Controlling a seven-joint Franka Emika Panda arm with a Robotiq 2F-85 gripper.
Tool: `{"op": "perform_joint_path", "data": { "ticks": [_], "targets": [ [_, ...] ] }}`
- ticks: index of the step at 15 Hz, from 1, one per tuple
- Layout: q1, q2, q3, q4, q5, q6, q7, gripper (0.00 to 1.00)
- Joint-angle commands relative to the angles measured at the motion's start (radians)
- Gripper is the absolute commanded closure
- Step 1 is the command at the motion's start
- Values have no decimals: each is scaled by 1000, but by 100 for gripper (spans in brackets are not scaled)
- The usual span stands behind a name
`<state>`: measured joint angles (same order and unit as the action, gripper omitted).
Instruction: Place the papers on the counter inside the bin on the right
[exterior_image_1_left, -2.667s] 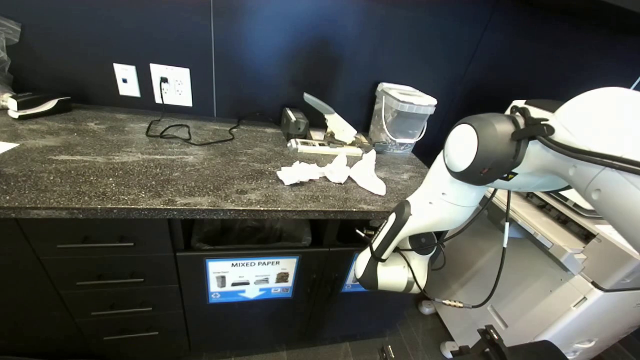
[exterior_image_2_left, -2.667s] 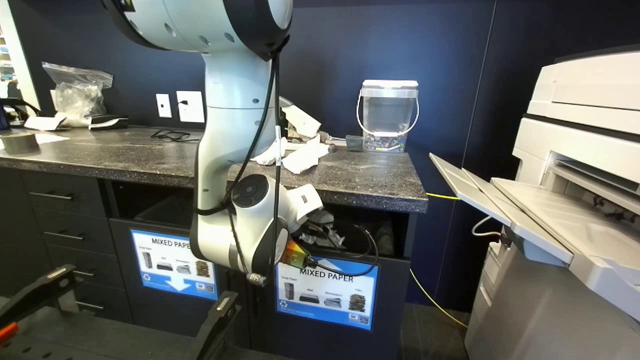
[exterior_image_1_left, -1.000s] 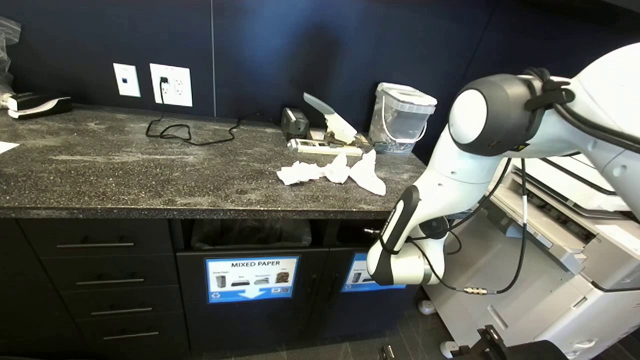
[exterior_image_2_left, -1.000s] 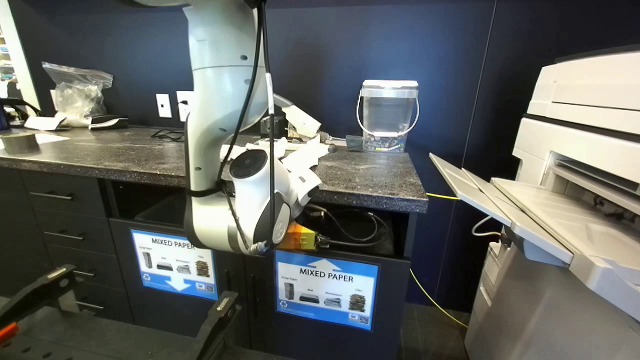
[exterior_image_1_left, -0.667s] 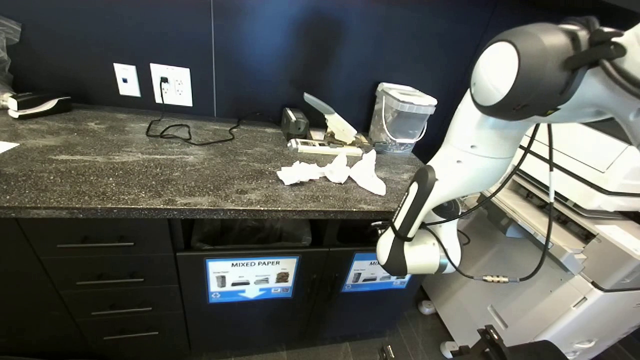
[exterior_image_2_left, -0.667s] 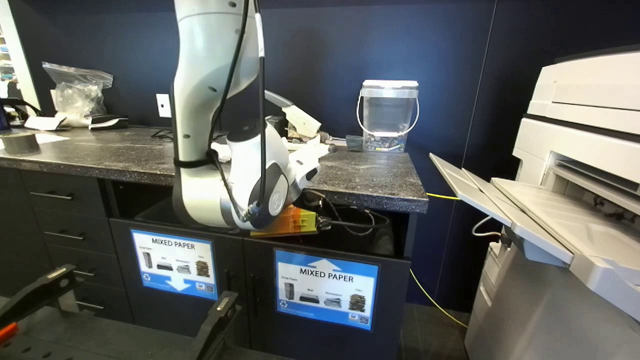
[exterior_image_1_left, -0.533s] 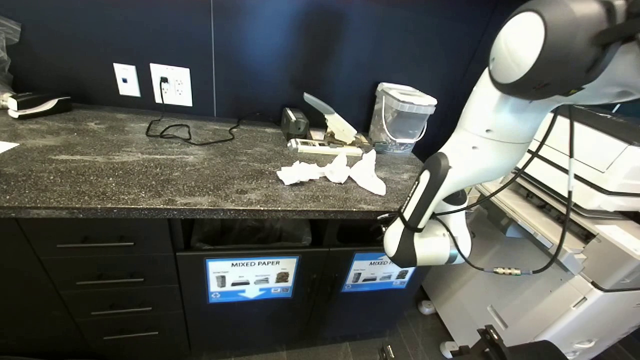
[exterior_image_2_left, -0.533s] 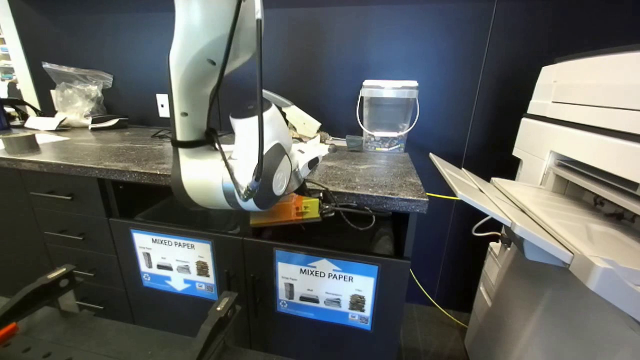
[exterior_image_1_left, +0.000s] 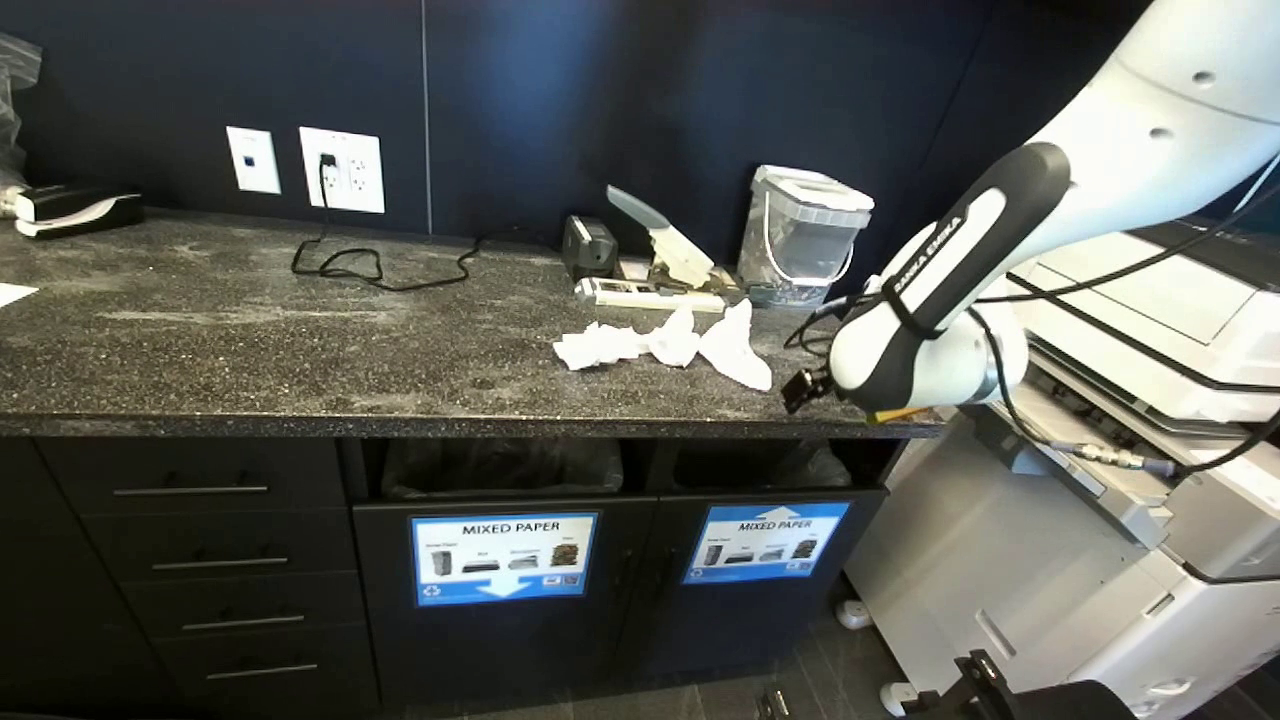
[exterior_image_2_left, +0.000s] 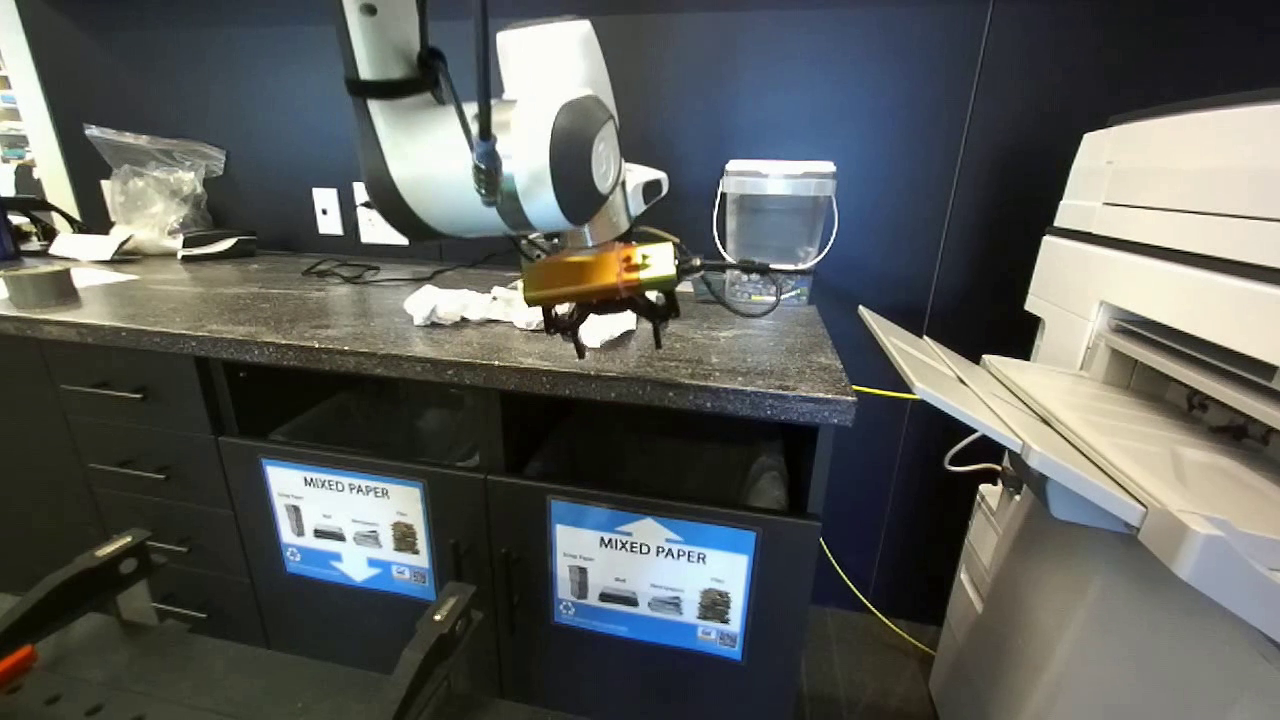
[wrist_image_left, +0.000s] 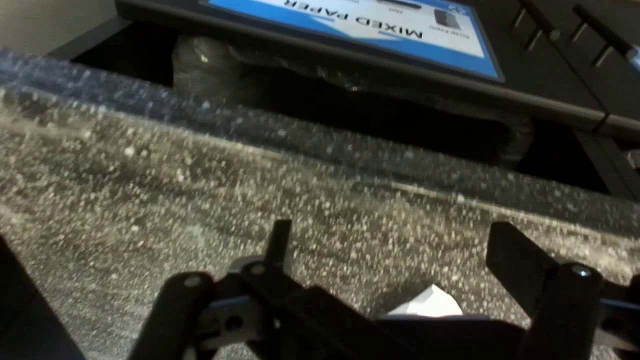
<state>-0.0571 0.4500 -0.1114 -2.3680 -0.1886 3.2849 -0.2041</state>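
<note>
Gripper (exterior_image_2_left: 619, 349) has its fingers (wrist_image_left: 515, 257) spread wide and holds nothing, as I see. It points down above the counter (exterior_image_2_left: 750, 345), where white papers (exterior_image_1_left: 672, 340) lie, at centre of an exterior view; the arm (exterior_image_1_left: 1130, 150) slants there from upper right. Wrist view shows just one paper tip (wrist_image_left: 430, 302), low, and the bin (wrist_image_left: 350, 80) at top.

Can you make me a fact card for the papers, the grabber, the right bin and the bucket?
Papers: rumpled white scraps on the counter
Gripper: open, holding nothing, over the counter near the front edge
Right bin: below the counter; too dark to see whether papers are inside
Bucket: see-through, behind and right of the papers
</note>
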Motion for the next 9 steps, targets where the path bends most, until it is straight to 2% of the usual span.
{"op": "perform_joint_path", "data": {
  "ticks": [1, 5, 6, 7, 9],
  "targets": [
    [-123, -116, 136, 40, 2, -134, -6, 0],
    [-265, -73, 331, 182, 103, -312, -66, 0],
    [-281, -50, 360, 223, 130, -362, -85, 0],
    [-285, -27, 371, 262, 144, -404, -91, 0],
    [-243, 19, 342, 339, 209, -456, -130, 0]
  ]
}}
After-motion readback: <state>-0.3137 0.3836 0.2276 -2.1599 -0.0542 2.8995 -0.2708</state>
